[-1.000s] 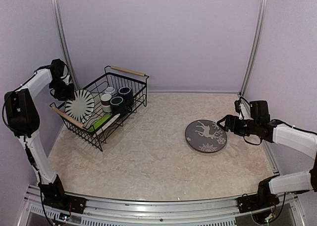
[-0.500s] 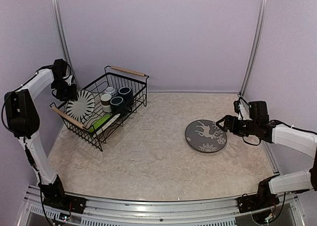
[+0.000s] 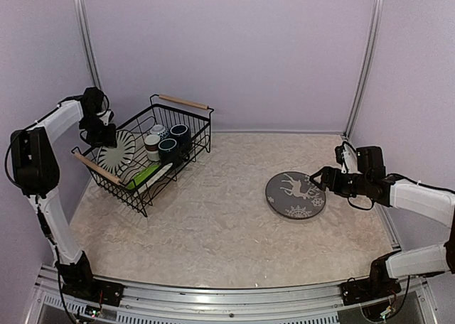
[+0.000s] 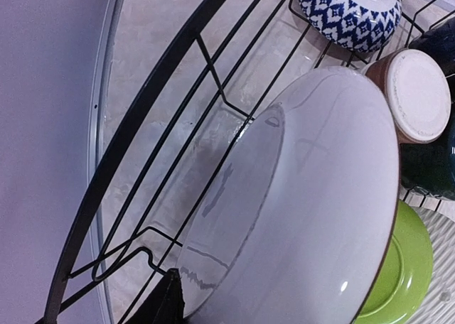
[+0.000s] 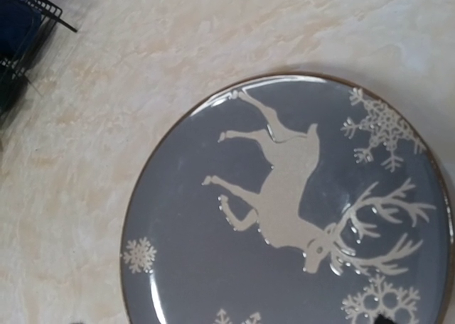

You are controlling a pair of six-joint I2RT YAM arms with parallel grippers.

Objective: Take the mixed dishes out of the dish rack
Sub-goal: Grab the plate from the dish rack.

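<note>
At the left end of the dish rack [image 3: 181,109], your left gripper [image 3: 102,133] sits at the upper rim of the black-and-white striped plate [image 3: 117,151], which stands on edge inside the wire basket. Neither view shows whether its jaws are spread or pinching that rim. Next to that plate in the rack are a green plate [image 3: 144,175], a brown-based cup [image 3: 152,145], a blue-and-white patterned bowl [image 4: 348,15] and two dark mugs [image 3: 179,133]. On the right, the dark grey plate [image 3: 293,196] with the white reindeer lies flat on the surface [image 3: 213,224], well apart from the rack. Your right gripper [image 3: 320,180] is hovering above its right rim, jaws spread and holding nothing.
</note>
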